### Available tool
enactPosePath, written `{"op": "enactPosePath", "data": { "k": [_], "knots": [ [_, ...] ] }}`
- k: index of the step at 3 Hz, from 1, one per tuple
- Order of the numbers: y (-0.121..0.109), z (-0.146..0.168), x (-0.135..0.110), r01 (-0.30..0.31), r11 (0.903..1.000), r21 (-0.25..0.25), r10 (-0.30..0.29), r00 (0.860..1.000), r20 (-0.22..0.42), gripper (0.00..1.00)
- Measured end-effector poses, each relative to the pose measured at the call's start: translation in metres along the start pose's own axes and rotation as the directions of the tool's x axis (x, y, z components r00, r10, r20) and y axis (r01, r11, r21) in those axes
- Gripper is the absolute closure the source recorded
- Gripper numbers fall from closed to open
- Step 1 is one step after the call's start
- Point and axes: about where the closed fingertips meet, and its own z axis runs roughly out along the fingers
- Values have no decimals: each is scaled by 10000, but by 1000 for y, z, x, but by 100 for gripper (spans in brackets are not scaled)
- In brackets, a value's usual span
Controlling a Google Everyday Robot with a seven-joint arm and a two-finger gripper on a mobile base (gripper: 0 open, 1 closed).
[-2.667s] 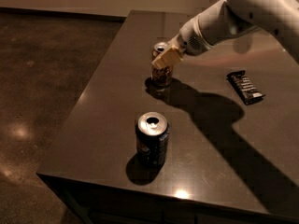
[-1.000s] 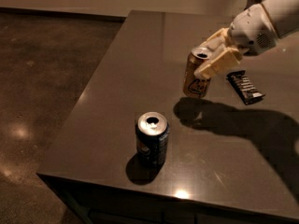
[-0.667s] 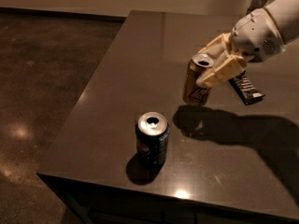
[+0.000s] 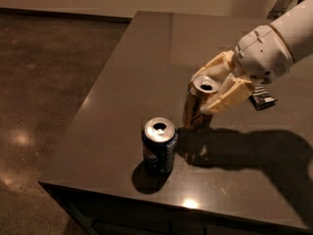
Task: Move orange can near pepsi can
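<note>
Orange can (image 4: 195, 112) clamped near top by gripper (image 4: 209, 91), fingers pressed against both sides; can just beside pepsi can (image 4: 159, 147), up-right of it.

Dim, warm light from overhead on the far side. The dark surface (image 4: 142, 62) is glossy, with a small glare spot near its front edge. The claw (image 4: 215, 87), clamped on the orange can (image 4: 194, 115) right of centre, is brightly lit and throws a broad shadow toward the front. The pepsi can (image 4: 159, 148) casts a short shadow forward. The floor (image 4: 29, 106) shows soft reflections.
</note>
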Motion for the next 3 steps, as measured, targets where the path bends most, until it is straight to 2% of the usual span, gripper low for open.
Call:
{"op": "enactPosePath", "data": {
  "k": [1, 2, 3],
  "knots": [
    [16, 17, -5, 417, 9981, -463, -419, 9991, -30, 100],
    [25, 33, -4, 581, 9949, -821, -602, 9979, -239, 82],
    [27, 44, 0, 609, 9925, -1065, -661, 9968, -460, 59]
  ]
}}
